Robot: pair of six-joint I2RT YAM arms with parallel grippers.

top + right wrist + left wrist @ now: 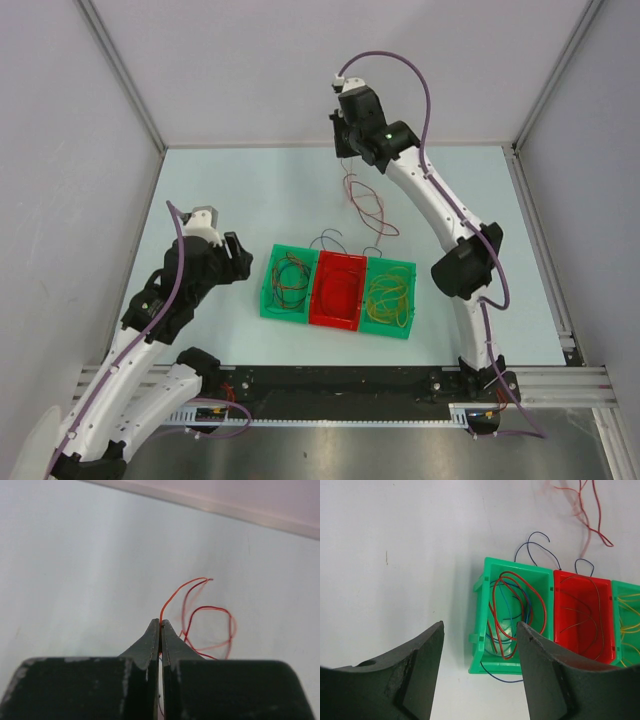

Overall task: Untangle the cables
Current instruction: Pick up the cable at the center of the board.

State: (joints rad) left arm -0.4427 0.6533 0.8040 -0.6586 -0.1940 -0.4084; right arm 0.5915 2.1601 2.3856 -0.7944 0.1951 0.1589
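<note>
**Red wire pinched at the far side of the table, three bins of wires near the front**

Overhead view of a pale table (230, 190).

Far side, a little right of centre: right gripper (345, 152) (160, 622), jaws pressed fully together on a thin red wire (372, 212) (207, 607). In the wrist view, wire clamped right at the fingertips, curving up and away, then into a loose loop off to the right. From above, the rest of it trailing in tangled loops toward the bins, apart from them.

Near side, centre: three small bins side by side in a touching row.
- Left green bin (268, 290) (520, 562), with a tangle of red and blue wires (512, 610) inside.
- Red bin (340, 258) (580, 576) in the middle, with a few thin dark wires (592, 605).
- Right green bin (410, 270) (625, 585), with coiled yellow wires (388, 298).

Loops of blue wire (328, 240) (540, 542) poking out over the far edges of the left green bin and the red bin.

Left side: left gripper (238, 262) (480, 625), jaws well apart and holding nothing, just left of the left green bin and not touching it.
</note>
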